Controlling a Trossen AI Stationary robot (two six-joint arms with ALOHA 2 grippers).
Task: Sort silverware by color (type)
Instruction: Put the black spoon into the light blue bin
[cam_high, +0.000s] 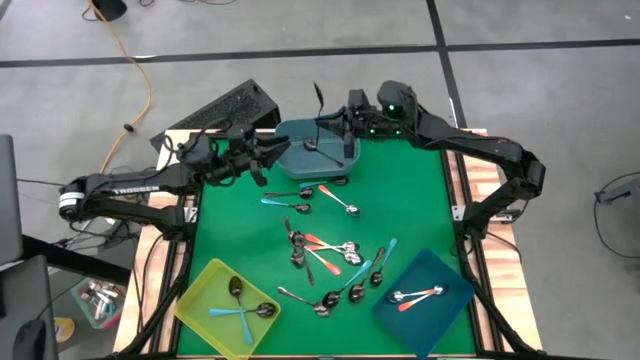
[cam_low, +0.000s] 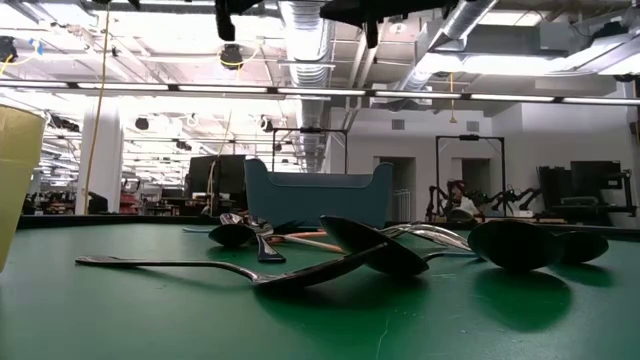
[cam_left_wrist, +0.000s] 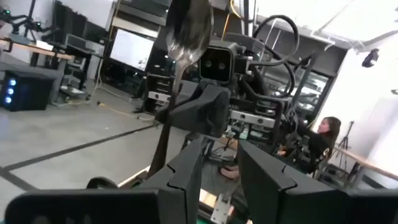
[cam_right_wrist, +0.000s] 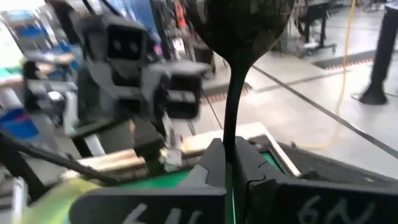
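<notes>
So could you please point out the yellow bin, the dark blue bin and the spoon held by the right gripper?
yellow bin (cam_high: 200, 290), high view, bare floor near its left rim.
dark blue bin (cam_high: 440, 315), high view, bare floor below the spoons.
dark spoon (cam_right_wrist: 235, 93), right wrist view, its handle above the fingers.

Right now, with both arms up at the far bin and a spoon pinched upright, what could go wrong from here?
The right gripper pinches a dark spoon midway along its handle, bowl up; it may pivot or slip and land outside the grey-blue bin.

The left gripper sits close beside that bin, facing the other arm; the two could collide.

Loose spoons overlap mid-table, so later picks may drag neighbours.
</notes>
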